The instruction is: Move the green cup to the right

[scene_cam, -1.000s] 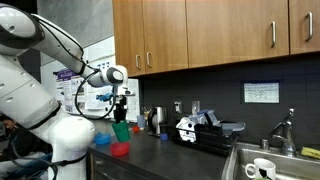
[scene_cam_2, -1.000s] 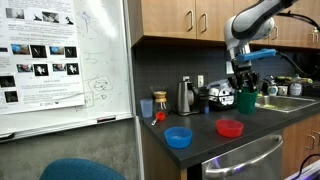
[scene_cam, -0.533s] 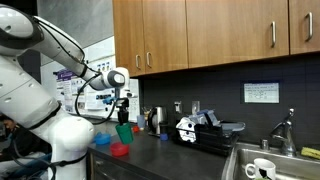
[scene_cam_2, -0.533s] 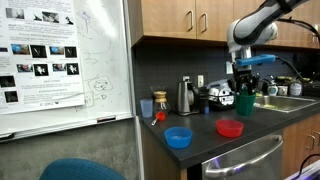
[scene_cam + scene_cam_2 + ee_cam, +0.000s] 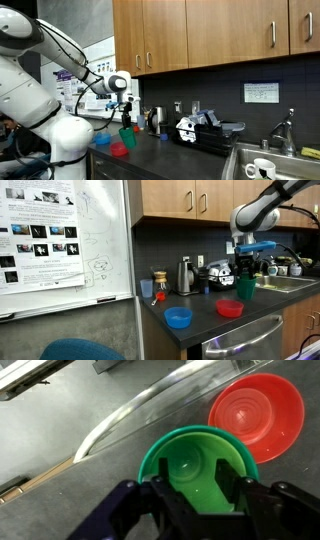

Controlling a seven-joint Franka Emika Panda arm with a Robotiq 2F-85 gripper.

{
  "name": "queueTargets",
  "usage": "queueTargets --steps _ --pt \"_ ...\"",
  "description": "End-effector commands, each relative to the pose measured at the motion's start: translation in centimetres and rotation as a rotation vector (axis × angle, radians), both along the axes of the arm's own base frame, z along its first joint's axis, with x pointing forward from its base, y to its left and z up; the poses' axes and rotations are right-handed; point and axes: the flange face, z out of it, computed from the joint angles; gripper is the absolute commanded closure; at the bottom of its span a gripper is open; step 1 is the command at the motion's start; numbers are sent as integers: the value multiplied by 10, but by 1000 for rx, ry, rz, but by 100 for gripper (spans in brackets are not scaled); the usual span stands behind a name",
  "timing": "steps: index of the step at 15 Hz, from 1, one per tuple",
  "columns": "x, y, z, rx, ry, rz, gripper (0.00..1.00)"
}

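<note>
jaws spread inside green cup (image 5: 192, 468), dark counter (image 5: 55, 430), wooden cabinets (image 5: 210, 30)

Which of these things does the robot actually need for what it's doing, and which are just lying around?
Part of the job: green cup, gripped by the hand.
Just lying about: red bowl, blue dish, kettle, white mug.

**Clutter on the counter under the wooden cabinets (image 5: 220, 35)**

A red bowl (image 5: 230, 308) sits near the counter (image 5: 205, 310) front, with a blue dish (image 5: 178, 317) apart from it. Behind them are a metal kettle (image 5: 186, 276) and an orange cup (image 5: 147, 288). There's a whiteboard (image 5: 90, 240) alongside, and a white mug (image 5: 262, 169) in the sink (image 5: 240, 162).
</note>
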Motion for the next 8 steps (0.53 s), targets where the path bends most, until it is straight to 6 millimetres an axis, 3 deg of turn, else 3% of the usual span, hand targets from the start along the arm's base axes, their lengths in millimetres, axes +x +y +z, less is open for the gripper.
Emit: queueTargets --steps 1,8 --pt "6 -7 -9 14 0 -59 21" --pt "16 -14 -25 42 9 -109 21"
